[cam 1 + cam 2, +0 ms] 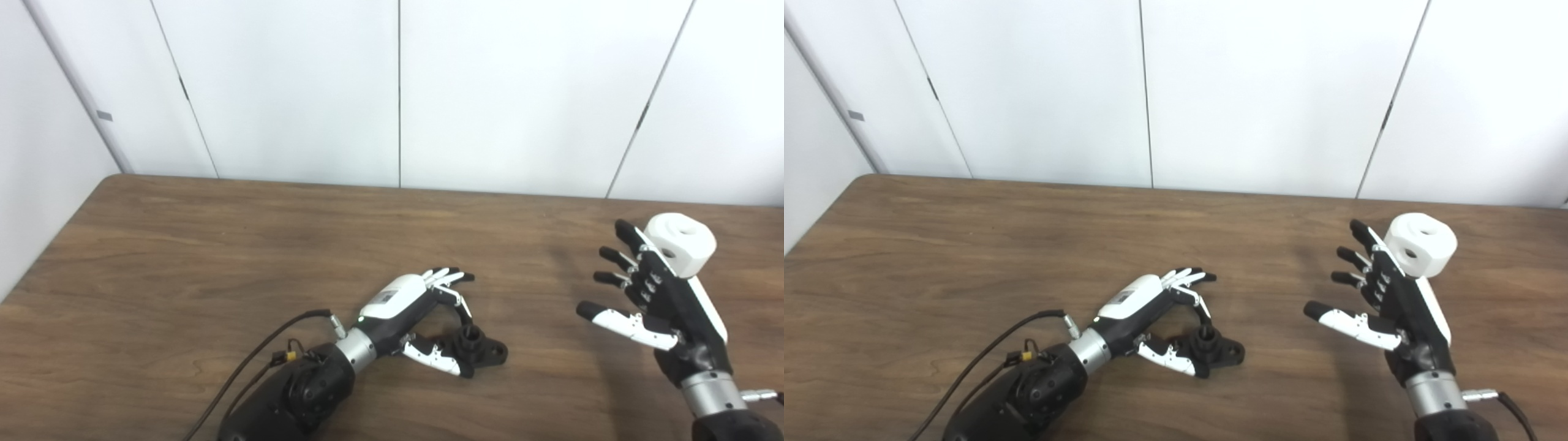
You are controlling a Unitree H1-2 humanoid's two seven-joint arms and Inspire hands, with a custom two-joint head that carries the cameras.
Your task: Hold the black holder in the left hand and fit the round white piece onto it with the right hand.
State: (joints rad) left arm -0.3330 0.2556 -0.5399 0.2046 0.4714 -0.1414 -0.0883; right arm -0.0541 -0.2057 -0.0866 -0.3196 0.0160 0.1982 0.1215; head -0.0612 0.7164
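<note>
Left eye view: left hand [422, 306] at 6 o'clock, thumb and index finger beside black holder [481, 350] lying on wooden table [245, 245]. Right hand [658, 300] at 4 o'clock, fingers spread, empty; round white piece [683, 243] just behind it w/ contact unclear.

Your left hand [422, 312] is low, forearm angled in from lower left, index finger bent with thumb opposed. Your right hand [658, 300] is raised upright, fingers spread apart, palm facing left.
</note>
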